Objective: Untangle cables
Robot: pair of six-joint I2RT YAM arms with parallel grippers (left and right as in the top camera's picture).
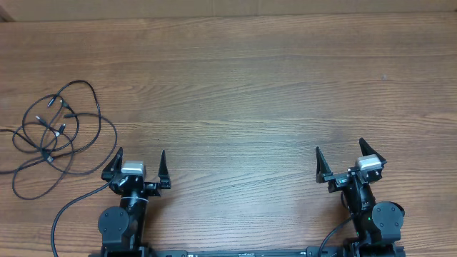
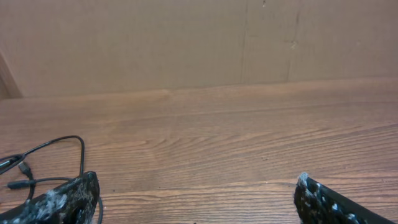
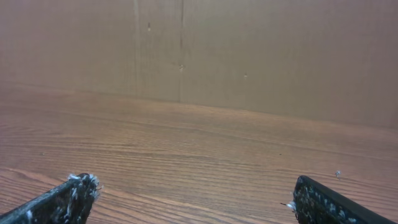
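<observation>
Cables: we see them (image 1: 61,132) in one loose heap of overlapping loops at the far left of the table (image 1: 250,86), left of the left gripper (image 1: 141,153) and a little beyond it. Nothing touches them.
Left gripper: fingers spread wide and empty, near our edge of the table. Its own camera catches only one loop and a couple of plugs (image 2: 17,185) at its left margin.
Right gripper: this one (image 1: 340,146) is likewise spread and empty, far to the right and well apart from the heap.
Stage: we judge the untangling not yet begun.
Risk, wrong cord: the left arm's wire (image 1: 71,205) curves just beside the lowest loops. A low reach from that side could pinch it instead of a cable.
Risk, tightening: the cords look light and nothing pins them. Pulling one loop out of the middle would likely drag the rest along and cinch the crossings.
Risk, edge: strands run out of the overhead view on the left, and we cannot tell where the table ends there. An outward tug could slide cords off.
Risk, reach: the right arm has the whole table to cross. If it falls short, we have one gripper and nothing to hold the heap down.
Risk, grasp: the cords are thin and lie flat, so fingers closing slightly high would miss.
</observation>
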